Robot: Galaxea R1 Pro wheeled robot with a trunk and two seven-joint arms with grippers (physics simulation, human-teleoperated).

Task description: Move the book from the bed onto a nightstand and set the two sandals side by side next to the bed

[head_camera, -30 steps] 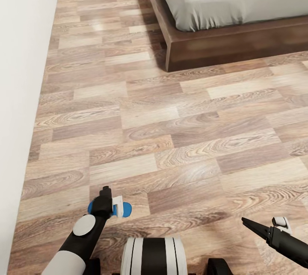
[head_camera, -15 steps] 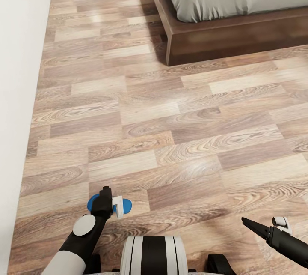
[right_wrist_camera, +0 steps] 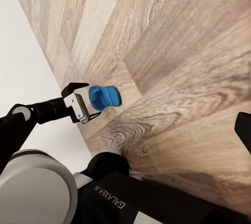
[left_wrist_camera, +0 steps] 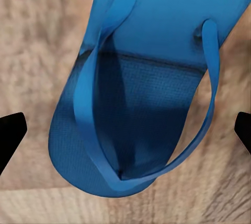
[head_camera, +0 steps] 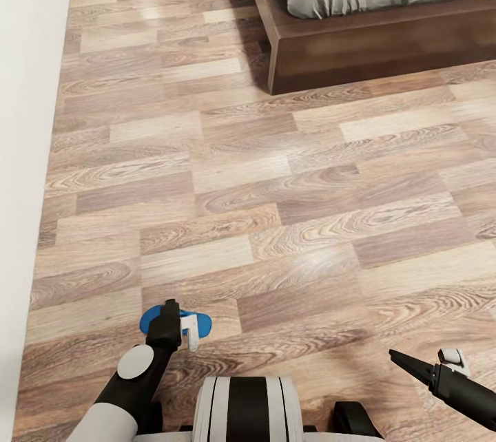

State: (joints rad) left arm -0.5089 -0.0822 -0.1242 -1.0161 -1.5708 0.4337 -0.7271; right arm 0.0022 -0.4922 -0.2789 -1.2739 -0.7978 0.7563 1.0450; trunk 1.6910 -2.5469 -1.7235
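One bright blue sandal (left_wrist_camera: 141, 77) lies flat on the wood floor, straps up. My left gripper (left_wrist_camera: 125, 130) hangs open right over it, a black fingertip (left_wrist_camera: 11, 132) on each side and apart from it. In the head view the sandal (head_camera: 150, 321) peeks out under the left gripper (head_camera: 178, 323) at the lower left. The right wrist view takes in the same sandal (right_wrist_camera: 104, 97) and left gripper (right_wrist_camera: 86, 100) from the side. My right gripper (head_camera: 417, 361) is open and empty at the lower right. The bed (head_camera: 358, 49) corner stands at the top right. The book and nightstand are out of view.
A white wall (head_camera: 27, 153) runs along the left of the floor. Wood planks (head_camera: 275, 208) stretch between me and the bed. My own base (head_camera: 244, 407) is at the bottom middle.
The head camera has tilted down: the bed has slid up the picture, and the book and the dark cabinet have left the top edge. Both arms hold their places.
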